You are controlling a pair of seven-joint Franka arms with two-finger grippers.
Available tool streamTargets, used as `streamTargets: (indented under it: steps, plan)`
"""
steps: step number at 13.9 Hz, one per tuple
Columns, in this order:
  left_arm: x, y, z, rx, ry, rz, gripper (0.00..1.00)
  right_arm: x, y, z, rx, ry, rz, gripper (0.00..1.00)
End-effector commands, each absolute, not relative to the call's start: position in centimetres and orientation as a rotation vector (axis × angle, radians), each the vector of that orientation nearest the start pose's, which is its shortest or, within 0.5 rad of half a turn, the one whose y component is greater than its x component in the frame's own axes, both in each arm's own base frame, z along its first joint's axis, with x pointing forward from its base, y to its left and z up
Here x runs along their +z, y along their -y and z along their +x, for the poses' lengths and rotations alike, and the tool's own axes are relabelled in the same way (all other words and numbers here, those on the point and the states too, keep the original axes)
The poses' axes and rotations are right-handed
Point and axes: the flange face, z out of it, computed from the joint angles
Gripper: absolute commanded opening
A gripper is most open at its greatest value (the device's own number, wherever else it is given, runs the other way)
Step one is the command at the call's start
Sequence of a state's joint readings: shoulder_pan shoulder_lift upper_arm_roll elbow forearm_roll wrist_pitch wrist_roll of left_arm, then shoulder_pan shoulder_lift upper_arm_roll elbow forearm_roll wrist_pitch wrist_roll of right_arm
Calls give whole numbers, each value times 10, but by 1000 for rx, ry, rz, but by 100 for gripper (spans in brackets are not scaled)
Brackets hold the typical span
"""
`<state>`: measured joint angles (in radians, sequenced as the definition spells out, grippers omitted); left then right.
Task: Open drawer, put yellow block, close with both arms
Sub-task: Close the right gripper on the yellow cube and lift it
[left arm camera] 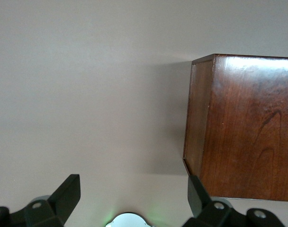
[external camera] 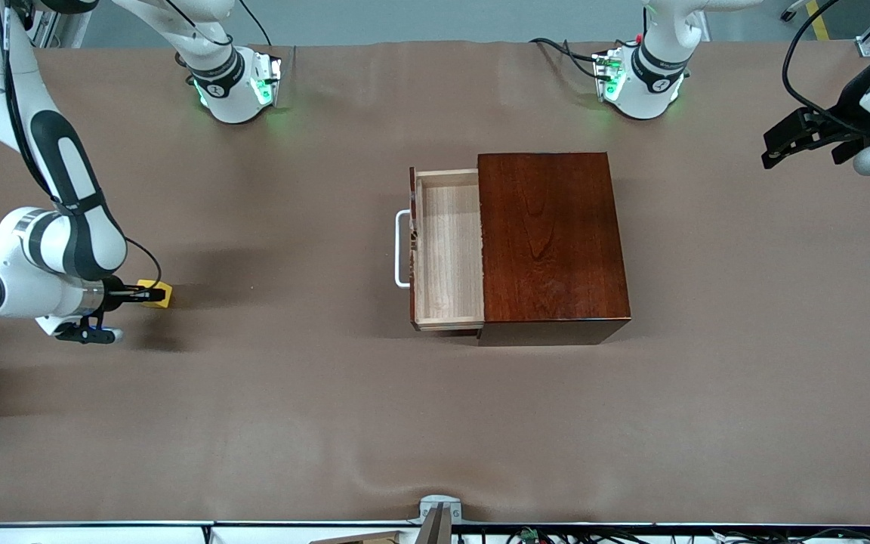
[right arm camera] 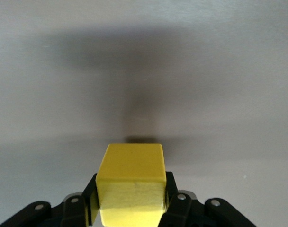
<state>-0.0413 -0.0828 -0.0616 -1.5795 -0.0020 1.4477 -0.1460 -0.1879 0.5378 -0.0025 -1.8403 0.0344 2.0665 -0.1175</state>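
Observation:
The yellow block (external camera: 158, 293) (right arm camera: 130, 182) lies at the right arm's end of the table, and my right gripper (external camera: 149, 295) (right arm camera: 130, 194) is shut on it, one finger pressed against each side. The drawer (external camera: 446, 249) stands pulled out of the dark mahogany box (external camera: 548, 245) at the table's middle, its pale wooden tray empty and its white handle (external camera: 402, 249) facing the right arm's end. My left gripper (external camera: 786, 142) (left arm camera: 133, 193) hangs open with nothing in it over the left arm's end of the table. The left wrist view shows a corner of the box (left arm camera: 243, 127).
A brown cloth (external camera: 329, 408) covers the table, slightly rippled near the front edge. A grey metal bracket (external camera: 439, 514) sits at the middle of that edge. The two arm bases (external camera: 235, 87) (external camera: 643, 79) glow green along the edge farthest from the front camera.

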Motion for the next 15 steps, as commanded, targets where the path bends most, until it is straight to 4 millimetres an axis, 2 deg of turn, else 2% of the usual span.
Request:
streamTargets:
  steps: [1,6,9,15]
  plan:
    - [658,57,509,77,48,-3115,100,244,89,613,494,-188,-3020,0]
    - [657,57,510,81,51,-3110,100,290,33,629,562,-288,-3034,0]
    - [657,58,511,79,46,-3110,100,314,-2,627,563,-354,-3051,0]
    - [655,61,514,76,39,-3111,100,367,-78,617,664,-586,-2946,0]
